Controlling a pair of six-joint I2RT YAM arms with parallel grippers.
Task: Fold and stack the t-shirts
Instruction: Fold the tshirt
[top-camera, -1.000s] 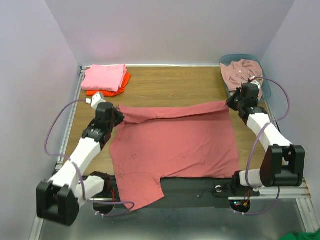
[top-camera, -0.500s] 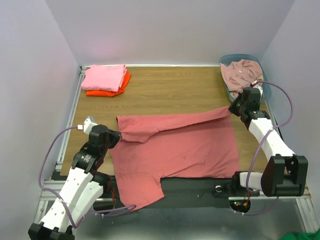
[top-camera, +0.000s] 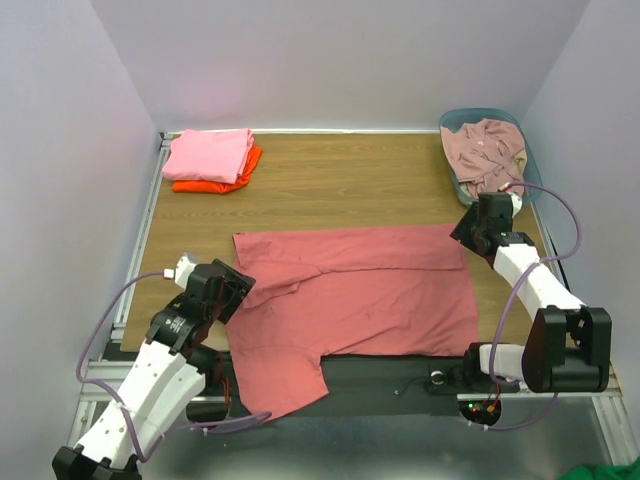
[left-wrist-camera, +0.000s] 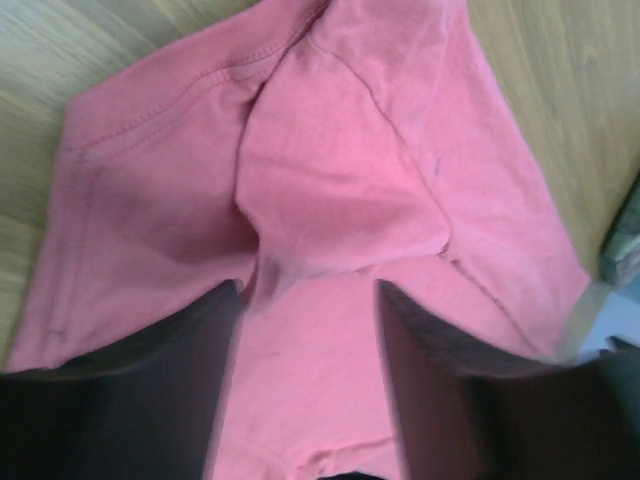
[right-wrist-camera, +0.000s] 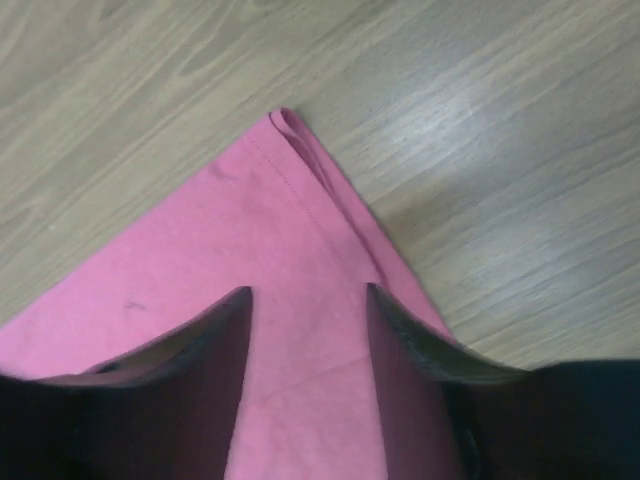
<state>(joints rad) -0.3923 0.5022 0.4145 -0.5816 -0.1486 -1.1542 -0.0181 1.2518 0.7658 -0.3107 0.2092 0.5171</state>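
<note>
A dusty coral-red t-shirt lies spread flat across the middle of a wooden counter. Its far portion is folded over toward the near side, making a straight far edge and a doubled band of cloth across the top. The fabric is soft, with light creases near the left end. One sleeve hangs past the counter's near edge at lower left.

The left pincer hovers over the shirt's left end. In the left wrist view its fingers are spread apart, with rumpled cloth between them but nothing gripped.

The right pincer sits over the shirt's far right corner, jaws parted and empty, just above the hemmed, folded point.

At the far left corner, a folded bright pink t-shirt rests on a folded orange t-shirt. A pale dusty-pink t-shirt lies crumpled in a blue-grey basket at far right.
</note>
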